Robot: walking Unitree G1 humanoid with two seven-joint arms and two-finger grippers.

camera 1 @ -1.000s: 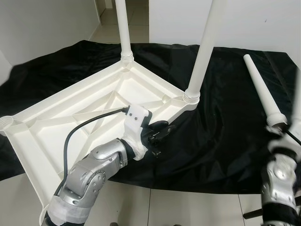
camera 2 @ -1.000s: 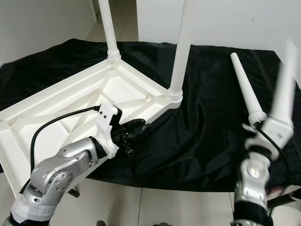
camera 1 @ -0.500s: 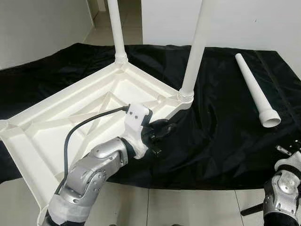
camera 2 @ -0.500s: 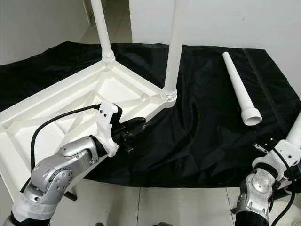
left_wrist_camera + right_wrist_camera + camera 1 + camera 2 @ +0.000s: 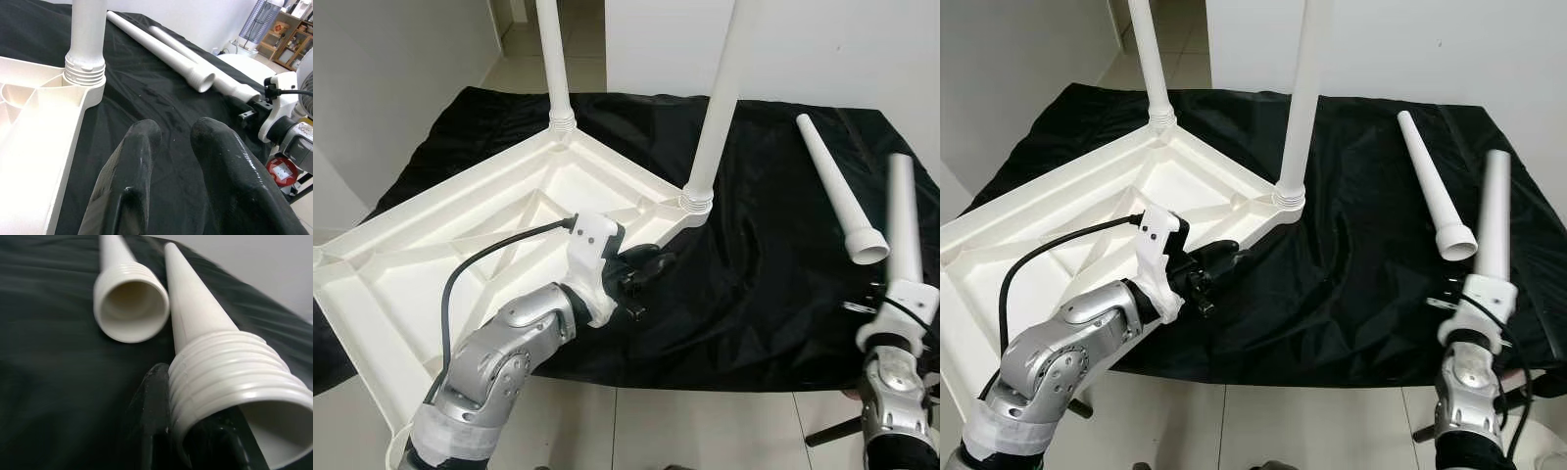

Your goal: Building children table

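Upturned white tabletop (image 5: 440, 245) on black cloth (image 5: 773, 264), underside up, two legs screwed upright into its corners: far leg (image 5: 551, 59) and near leg (image 5: 715, 108). Third leg (image 5: 837, 191), loose, flat on the cloth toward the right, threaded open end nearest the robot. Fourth leg (image 5: 1491, 230) clamped at its threaded end between the fingers of the right gripper (image 5: 195, 440), lying on the cloth just beside the loose one, narrow end pointing away. Left gripper (image 5: 171, 147) over the cloth beside the tabletop's near edge, close to the near leg's socket, fingers slightly parted, nothing between them.
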